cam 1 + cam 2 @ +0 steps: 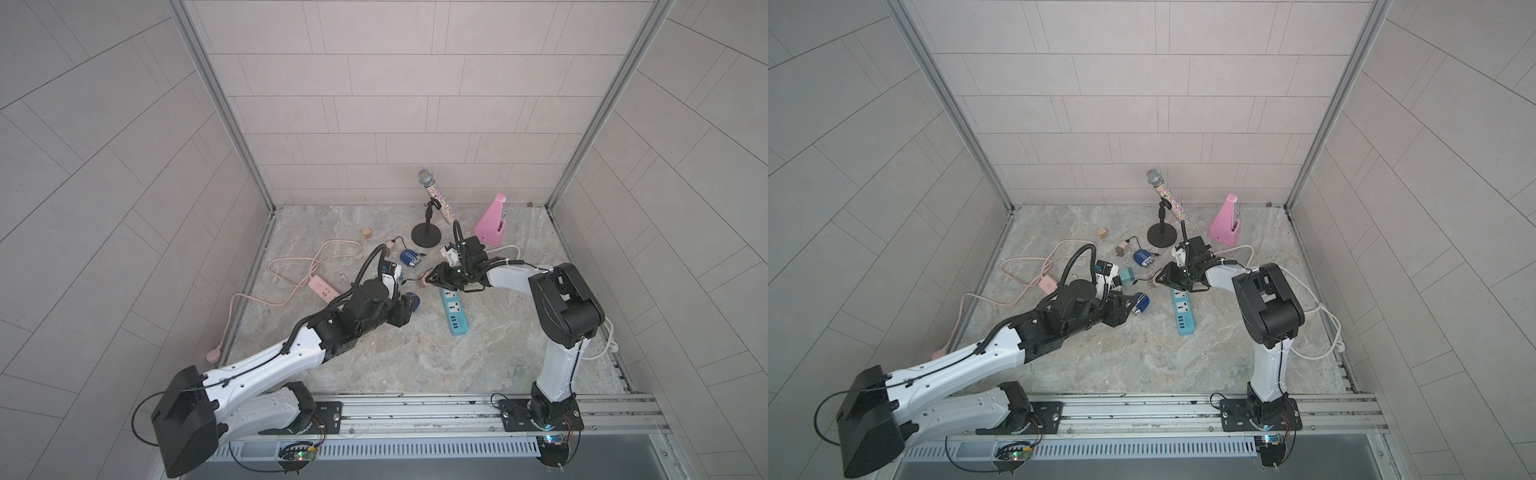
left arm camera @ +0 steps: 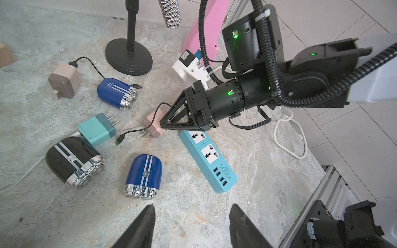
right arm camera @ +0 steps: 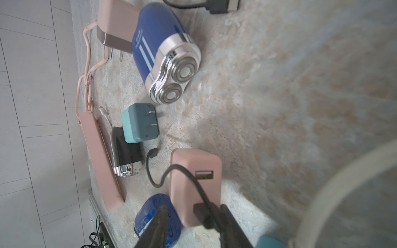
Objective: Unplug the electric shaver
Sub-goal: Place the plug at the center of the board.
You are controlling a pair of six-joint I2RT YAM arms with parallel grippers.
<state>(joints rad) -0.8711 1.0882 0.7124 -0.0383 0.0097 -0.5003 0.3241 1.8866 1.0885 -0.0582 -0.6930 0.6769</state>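
Two blue shavers (image 2: 143, 171), one black shaver (image 2: 68, 161); three chargers (image 2: 95, 128); two power strips (image 2: 206, 158).

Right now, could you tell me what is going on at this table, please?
The right tool is at the pink adapter, one jaw on each side of it; whether it grips is unclear. The adapter's prongs are bare: it is just off the end of the blue power strip, not in a socket. Its black cable ends loose on the table, joined to no shaver. The left tool hovers open and empty near a blue shaver.
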